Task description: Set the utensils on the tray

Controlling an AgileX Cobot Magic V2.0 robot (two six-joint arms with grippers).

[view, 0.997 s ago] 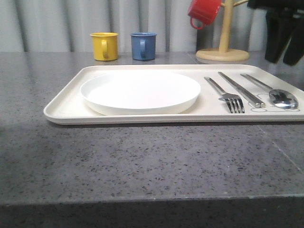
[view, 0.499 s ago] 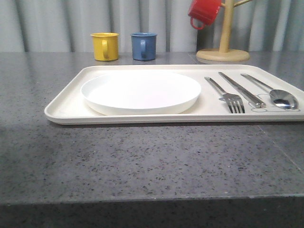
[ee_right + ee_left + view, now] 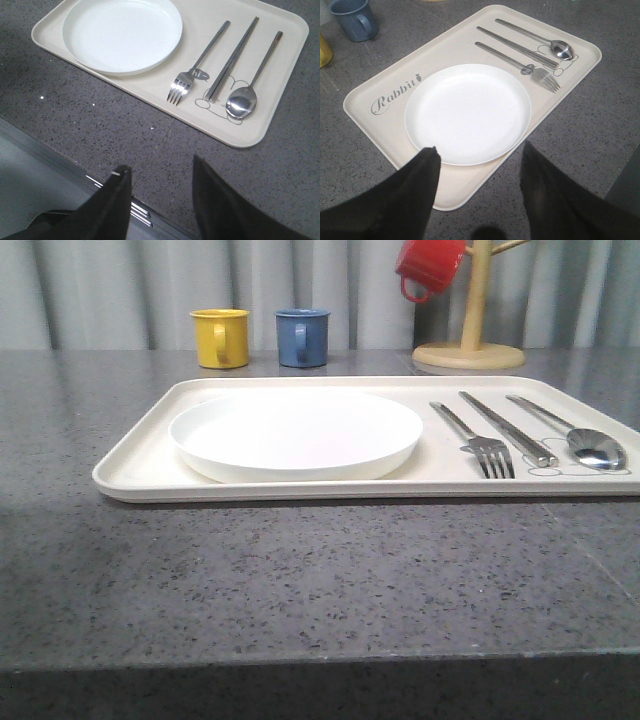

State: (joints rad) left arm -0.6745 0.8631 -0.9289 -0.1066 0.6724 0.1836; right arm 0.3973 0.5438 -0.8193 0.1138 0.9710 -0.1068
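The cream tray (image 3: 140, 455) (image 3: 455, 47) (image 3: 280, 107) lies on the grey counter. On it rest a round white plate (image 3: 295, 430) (image 3: 467, 112) (image 3: 122, 34) and, side by side to the plate's right, a silver fork (image 3: 478, 438) (image 3: 520, 64) (image 3: 197, 67), pair of chopsticks (image 3: 508, 427) (image 3: 517, 46) (image 3: 232, 57) and spoon (image 3: 575, 435) (image 3: 540, 39) (image 3: 250, 82). My left gripper (image 3: 479, 151) hangs open above the tray's near left corner, holding nothing. My right gripper (image 3: 160, 167) hangs open over the counter's front edge, off the tray, with nothing in it.
A yellow mug (image 3: 221, 337) and a blue mug (image 3: 302, 336) (image 3: 354, 19) stand behind the tray. A wooden mug tree (image 3: 470, 345) with a red mug (image 3: 430, 267) stands at the back right. Bare grey counter (image 3: 320, 580) lies before the tray.
A dark gripper that hung at the upper right of the front view a second ago has gone out of that view. The tray, plate and utensils have not moved.
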